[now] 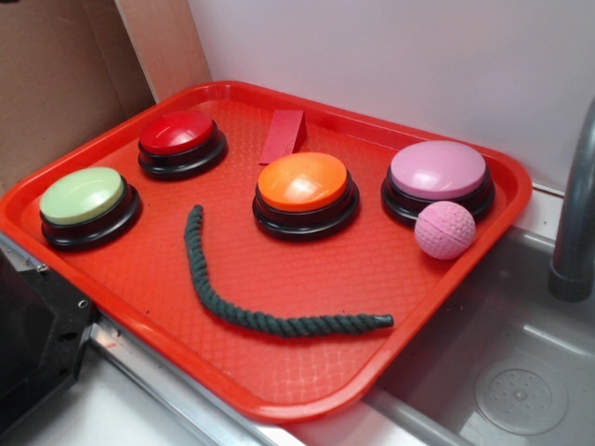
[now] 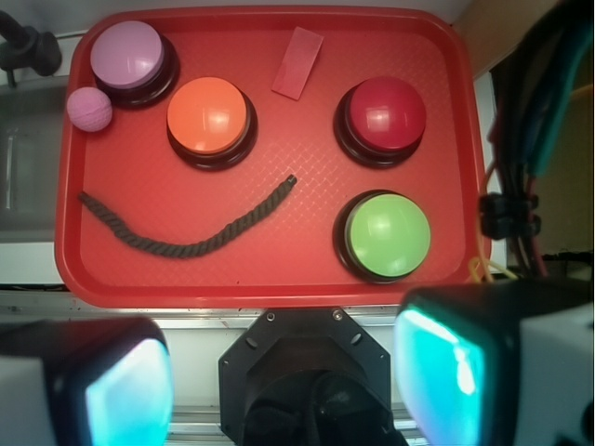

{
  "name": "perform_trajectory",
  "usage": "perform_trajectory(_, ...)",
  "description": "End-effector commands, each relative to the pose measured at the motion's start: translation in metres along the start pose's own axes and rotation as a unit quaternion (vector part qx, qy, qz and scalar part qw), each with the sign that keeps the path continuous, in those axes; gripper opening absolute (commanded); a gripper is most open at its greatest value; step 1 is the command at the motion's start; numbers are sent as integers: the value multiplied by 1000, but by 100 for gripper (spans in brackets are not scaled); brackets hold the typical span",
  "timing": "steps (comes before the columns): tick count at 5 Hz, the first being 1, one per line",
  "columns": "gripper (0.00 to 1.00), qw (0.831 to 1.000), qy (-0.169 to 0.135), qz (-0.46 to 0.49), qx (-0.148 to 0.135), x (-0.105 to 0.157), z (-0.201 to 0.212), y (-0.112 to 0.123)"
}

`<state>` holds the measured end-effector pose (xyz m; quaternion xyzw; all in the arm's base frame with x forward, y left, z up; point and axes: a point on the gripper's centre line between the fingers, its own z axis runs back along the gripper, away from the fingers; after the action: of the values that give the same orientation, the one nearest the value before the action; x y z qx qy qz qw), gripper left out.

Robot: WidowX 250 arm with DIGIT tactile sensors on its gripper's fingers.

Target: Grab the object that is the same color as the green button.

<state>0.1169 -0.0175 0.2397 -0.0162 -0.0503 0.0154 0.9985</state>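
Wrist view, tool (image 2: 279, 390) seen spread wide and held above the red tray (image 2: 446, 139), dark green rope (image 2: 186, 243) laid curved beside the green button (image 2: 388, 234), untouched.

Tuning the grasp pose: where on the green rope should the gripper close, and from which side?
Probably the green rope at its curved middle, from straight above, jaws across its width. It lies flat on the red tray, thin, with bare tray on both sides there.
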Motion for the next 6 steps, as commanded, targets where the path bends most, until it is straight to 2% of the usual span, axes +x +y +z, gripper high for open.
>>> perform_trajectory(1, 100, 1000, 0, 0, 0, 0, 0, 0)
perform_trajectory(2, 100, 995, -1, -103, 5, 39, 8, -20)
perform_trajectory(3, 100, 979, -16, -202, -4, 60, 17, -61)
perform_trajectory(4, 100, 949, -11, -313, -21, 52, 10, -97)
perform_trajectory(5, 100, 902, 20, -432, -1, 49, -6, -125)
perform_trajectory(6, 100, 841, 21, -541, -12, 33, -23, -132)
